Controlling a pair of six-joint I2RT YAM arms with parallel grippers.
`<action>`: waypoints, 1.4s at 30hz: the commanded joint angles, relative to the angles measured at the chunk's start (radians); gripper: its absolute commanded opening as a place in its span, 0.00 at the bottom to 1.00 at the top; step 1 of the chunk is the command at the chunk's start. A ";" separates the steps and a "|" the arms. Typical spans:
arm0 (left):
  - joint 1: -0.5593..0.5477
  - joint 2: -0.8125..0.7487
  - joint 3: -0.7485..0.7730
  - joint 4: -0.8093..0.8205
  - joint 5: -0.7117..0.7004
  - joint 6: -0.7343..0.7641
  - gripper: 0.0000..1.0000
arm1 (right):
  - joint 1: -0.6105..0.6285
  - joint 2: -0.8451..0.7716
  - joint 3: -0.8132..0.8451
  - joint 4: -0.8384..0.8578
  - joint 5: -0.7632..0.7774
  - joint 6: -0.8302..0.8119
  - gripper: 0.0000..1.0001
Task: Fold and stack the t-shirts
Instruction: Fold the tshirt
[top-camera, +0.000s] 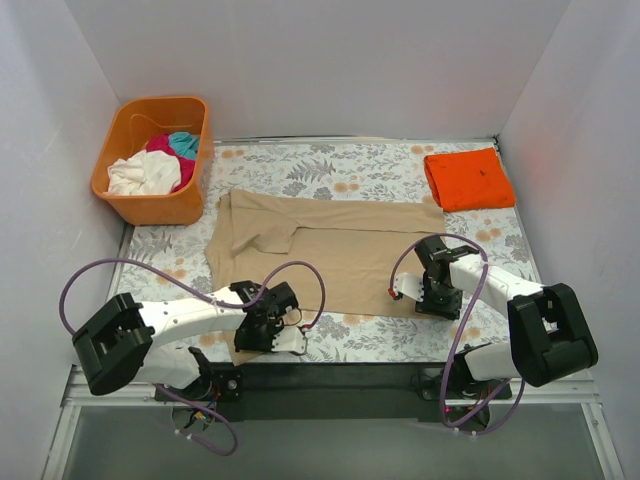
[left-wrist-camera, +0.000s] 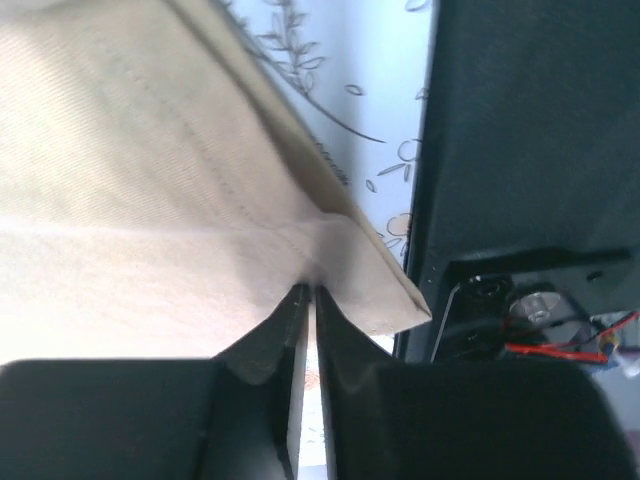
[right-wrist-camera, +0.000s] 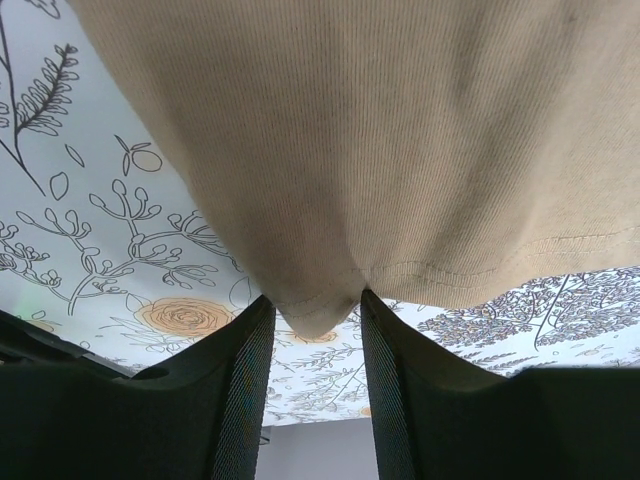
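Note:
The large tan t-shirt (top-camera: 330, 250) lies spread on the middle of the table, its left part folded over. My left gripper (top-camera: 272, 322) is at its near left corner; in the left wrist view my left gripper (left-wrist-camera: 307, 292) is shut on the tan hem (left-wrist-camera: 350, 260). My right gripper (top-camera: 432, 292) is at the shirt's near right edge; in the right wrist view my right gripper (right-wrist-camera: 312, 305) is part open, with a sagging corner of the hem (right-wrist-camera: 312, 290) between its tips. A folded orange t-shirt (top-camera: 468, 178) lies at the back right.
An orange plastic basket (top-camera: 130, 205) at the back left holds white (top-camera: 143, 173), magenta (top-camera: 160, 145) and teal (top-camera: 184, 143) shirts. The floral table cover (top-camera: 330, 160) runs to white walls at the back and sides. A dark rail (top-camera: 330, 375) lines the near edge.

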 joint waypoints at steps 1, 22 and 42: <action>0.000 0.016 -0.091 0.151 -0.034 -0.065 0.03 | -0.002 0.022 -0.012 0.059 -0.044 -0.017 0.39; -0.016 -0.034 0.039 0.078 -0.036 -0.017 0.55 | -0.008 -0.028 0.042 0.002 -0.057 -0.031 0.41; 0.010 0.019 -0.009 0.185 -0.016 -0.034 0.01 | -0.048 -0.039 0.095 -0.011 -0.090 -0.068 0.48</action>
